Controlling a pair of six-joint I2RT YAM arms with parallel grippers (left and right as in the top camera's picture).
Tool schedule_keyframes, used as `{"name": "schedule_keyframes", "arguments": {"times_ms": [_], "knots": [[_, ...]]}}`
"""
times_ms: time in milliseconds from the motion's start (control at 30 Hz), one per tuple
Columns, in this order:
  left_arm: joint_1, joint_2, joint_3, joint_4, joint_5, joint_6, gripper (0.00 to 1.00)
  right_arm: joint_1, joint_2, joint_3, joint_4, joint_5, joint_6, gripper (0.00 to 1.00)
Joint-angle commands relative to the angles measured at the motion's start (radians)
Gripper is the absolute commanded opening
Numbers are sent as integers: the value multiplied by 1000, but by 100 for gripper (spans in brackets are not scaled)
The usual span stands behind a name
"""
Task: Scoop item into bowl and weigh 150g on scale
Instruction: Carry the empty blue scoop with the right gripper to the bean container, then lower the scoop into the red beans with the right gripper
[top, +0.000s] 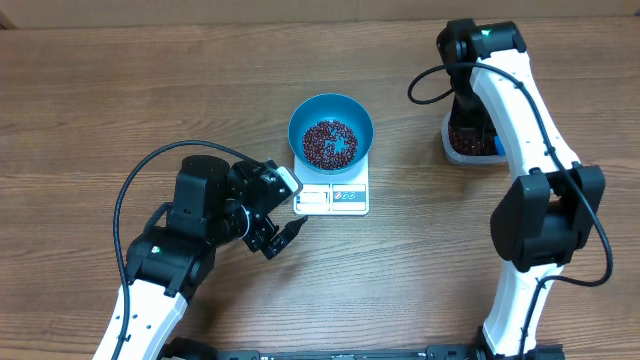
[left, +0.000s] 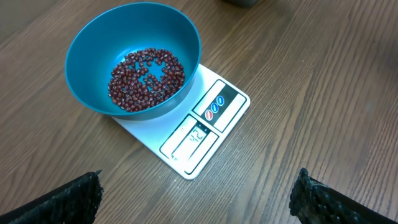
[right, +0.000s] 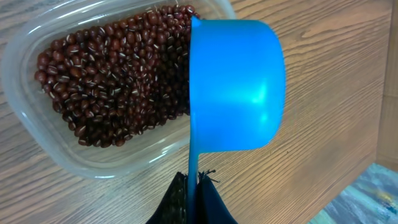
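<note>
The beans (left: 147, 78) you have weighed out lie in a thin layer across the bottom of the bowl (left: 93, 56), with blue showing through the middle of them. The bowl sits on the scale (left: 214, 134), straight ahead of your left gripper (left: 199, 205). It covers the far part of the plate and overhangs the plate's far edges. Only the near strip with the display (left: 194, 138) and buttons is exposed, and the digits are too blurred to read. Your left gripper is spread wide and holds nothing. It hangs just short of the scale's near corner, with open bench (left: 323, 93) between its fingertips (left: 68, 199) and that edge, and more open wood to the right. Well off to that side, your right gripper (right: 193, 199) is pressed together on the handle of the scoop (right: 239, 87). The scoop is turned on its side, its rim toward the tub (right: 37, 124) and its inside hidden. The cup hangs over the tub's right-hand edge, and the tub is well stocked with the same red-brown beans.
</note>
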Motion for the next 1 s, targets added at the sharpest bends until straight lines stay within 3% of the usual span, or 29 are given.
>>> {"name": "schedule_keyframes", "arguments": {"times_ms": [0, 667, 967], "knots": [[10, 2, -5, 0, 18, -3, 100, 0, 21, -5, 6, -24, -13, 4], [10, 2, -5, 0, 18, -3, 100, 13, 21, -5, 63, -129, -47, 4], [10, 2, -5, 0, 18, -3, 100, 13, 21, -4, 30, 19, -39, 4]]}}
